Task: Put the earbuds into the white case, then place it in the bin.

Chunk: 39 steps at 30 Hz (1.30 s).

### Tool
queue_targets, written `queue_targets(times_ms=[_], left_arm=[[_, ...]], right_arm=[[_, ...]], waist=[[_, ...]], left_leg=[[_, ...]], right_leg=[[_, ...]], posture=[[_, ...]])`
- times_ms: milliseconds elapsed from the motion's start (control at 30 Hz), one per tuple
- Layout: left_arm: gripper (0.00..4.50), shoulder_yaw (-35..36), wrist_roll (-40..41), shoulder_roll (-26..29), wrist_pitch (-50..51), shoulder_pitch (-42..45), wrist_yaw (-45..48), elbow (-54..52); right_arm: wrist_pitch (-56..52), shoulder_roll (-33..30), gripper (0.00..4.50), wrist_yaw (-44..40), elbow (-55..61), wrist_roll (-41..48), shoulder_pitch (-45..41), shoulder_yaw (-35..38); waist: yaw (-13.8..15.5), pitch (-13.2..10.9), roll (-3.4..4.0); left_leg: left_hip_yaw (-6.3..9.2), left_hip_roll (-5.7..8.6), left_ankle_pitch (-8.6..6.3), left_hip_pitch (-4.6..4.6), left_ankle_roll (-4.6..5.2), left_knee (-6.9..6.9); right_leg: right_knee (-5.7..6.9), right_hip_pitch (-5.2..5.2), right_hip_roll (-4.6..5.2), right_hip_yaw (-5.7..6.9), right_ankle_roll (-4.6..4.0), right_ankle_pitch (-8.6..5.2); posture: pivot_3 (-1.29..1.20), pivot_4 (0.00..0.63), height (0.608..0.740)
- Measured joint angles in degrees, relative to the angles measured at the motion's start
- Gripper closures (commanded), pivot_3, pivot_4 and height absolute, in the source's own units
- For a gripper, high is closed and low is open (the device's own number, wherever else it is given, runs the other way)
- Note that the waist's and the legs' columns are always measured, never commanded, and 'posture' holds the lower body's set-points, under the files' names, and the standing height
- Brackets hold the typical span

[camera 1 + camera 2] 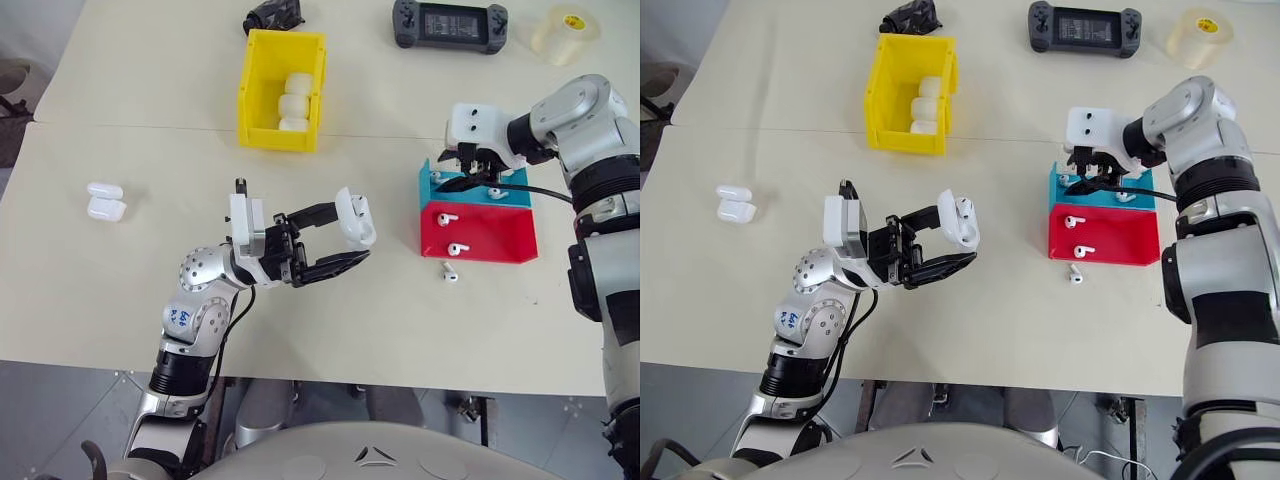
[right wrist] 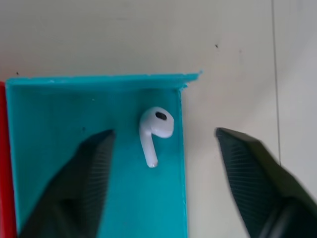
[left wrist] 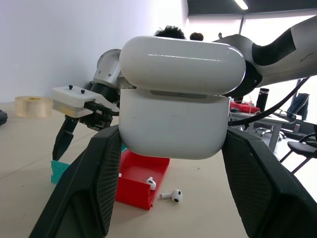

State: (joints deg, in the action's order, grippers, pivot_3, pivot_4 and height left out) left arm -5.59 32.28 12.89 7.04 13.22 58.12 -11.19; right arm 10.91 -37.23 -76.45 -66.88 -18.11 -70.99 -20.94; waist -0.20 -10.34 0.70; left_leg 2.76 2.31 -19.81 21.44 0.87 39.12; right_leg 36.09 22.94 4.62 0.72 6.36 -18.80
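Left pincer (image 1: 352, 248) clenched on white case (image 1: 356, 218), lid ajar. Right pincer (image 2: 161, 148) parted, straddling an earbud (image 2: 154, 130) in teal tray (image 2: 59, 109).

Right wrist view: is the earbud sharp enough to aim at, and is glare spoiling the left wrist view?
Right wrist view: the earbud in the teal tray is crisp, while the near fingers are blurred. Left wrist view: bright windows wash out the background and streak the white case, whose edges stay clear.
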Motion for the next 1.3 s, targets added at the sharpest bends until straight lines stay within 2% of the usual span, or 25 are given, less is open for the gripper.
queue_targets(times_ms=[67,833,1000,1300], left_arm=[[1.78,0.00,0.00,0.00,0.04,0.03,-0.03,0.00],[1.78,0.02,0.01,0.67,0.35,0.05,-0.49,-0.15],[1.78,0.02,0.01,0.79,0.34,0.05,-0.57,-0.40],[1.78,0.01,0.04,0.81,0.35,0.05,-0.58,-0.53]], right_arm=[[0.46,0.00,2.98,0.00,-0.10,-0.37,0.00,0.00],[2.46,1.67,2.98,1.05,-1.02,-0.98,-0.01,1.15],[2.64,2.09,4.01,0.42,-1.02,-0.96,-0.01,1.21],[1.95,2.00,4.01,0.44,-1.03,-0.43,0.04,1.67]], waist=[[-0.05,0.00,0.00],[-0.19,0.01,0.01],[-0.18,0.01,0.01],[-0.18,0.01,0.01]], left_leg=[[-0.01,0.00,0.00,0.00,0.00,0.00],[-0.01,-0.01,0.00,-0.04,-0.01,0.02],[-0.01,-0.01,0.01,-0.05,-0.01,0.03],[-0.01,-0.01,0.01,-0.05,-0.01,0.03]], right_leg=[[0.00,0.00,0.00,-0.01,0.00,0.00],[0.09,0.00,-0.01,-0.01,0.00,0.00],[0.11,0.00,-0.01,-0.01,0.00,0.00],[0.13,0.00,-0.01,-0.02,0.00,0.00]], posture=[[0.00,0.150,0.740],[0.00,0.150,0.740],[0.00,0.150,0.740],[0.00,0.150,0.740]])
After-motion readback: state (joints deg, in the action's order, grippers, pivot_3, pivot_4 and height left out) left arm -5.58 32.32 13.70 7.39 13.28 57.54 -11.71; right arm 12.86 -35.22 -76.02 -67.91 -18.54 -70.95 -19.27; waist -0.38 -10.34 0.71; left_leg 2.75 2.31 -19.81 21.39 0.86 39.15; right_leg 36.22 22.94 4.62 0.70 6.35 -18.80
